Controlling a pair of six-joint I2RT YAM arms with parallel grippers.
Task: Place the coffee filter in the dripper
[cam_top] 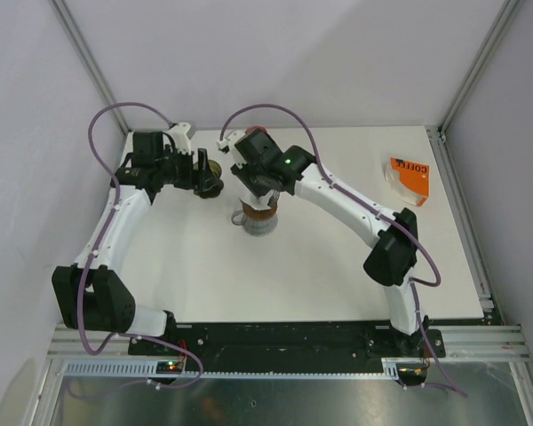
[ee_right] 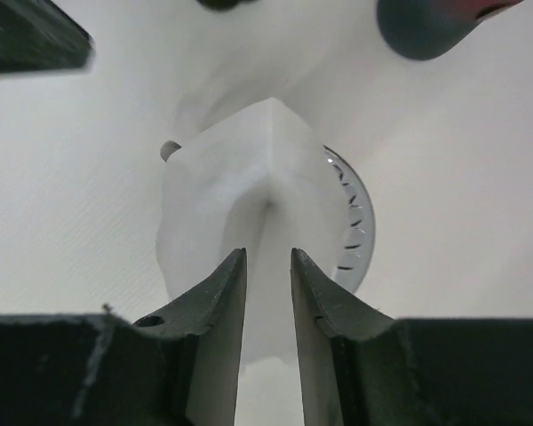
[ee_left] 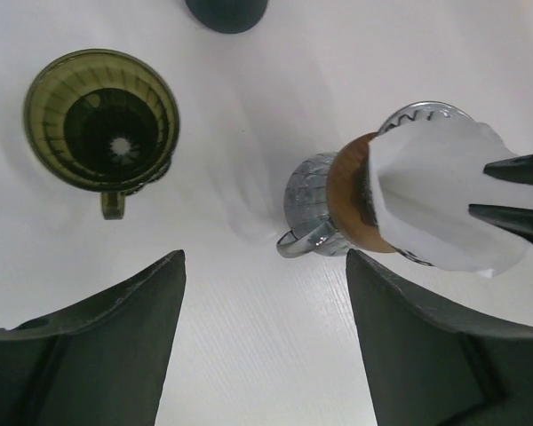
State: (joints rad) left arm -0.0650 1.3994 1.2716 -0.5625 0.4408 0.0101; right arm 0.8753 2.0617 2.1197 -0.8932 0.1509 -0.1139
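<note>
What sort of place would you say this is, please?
Most likely a robotics lab test cell, not a kitchen: a white table fenced by plain panels on an aluminium frame, two arms bolted to its near edge, and coffee gear as props, a dripper and a paper filter.

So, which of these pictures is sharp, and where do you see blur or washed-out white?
Top external view: even light, soft shadows, fairly sharp throughout. Left wrist view: the green dripper is crisp, but the table around it is almost burnt out to white. Right wrist view: the coffee filter is soft and pale, and its edges are hard to trace against the bright background.
</note>
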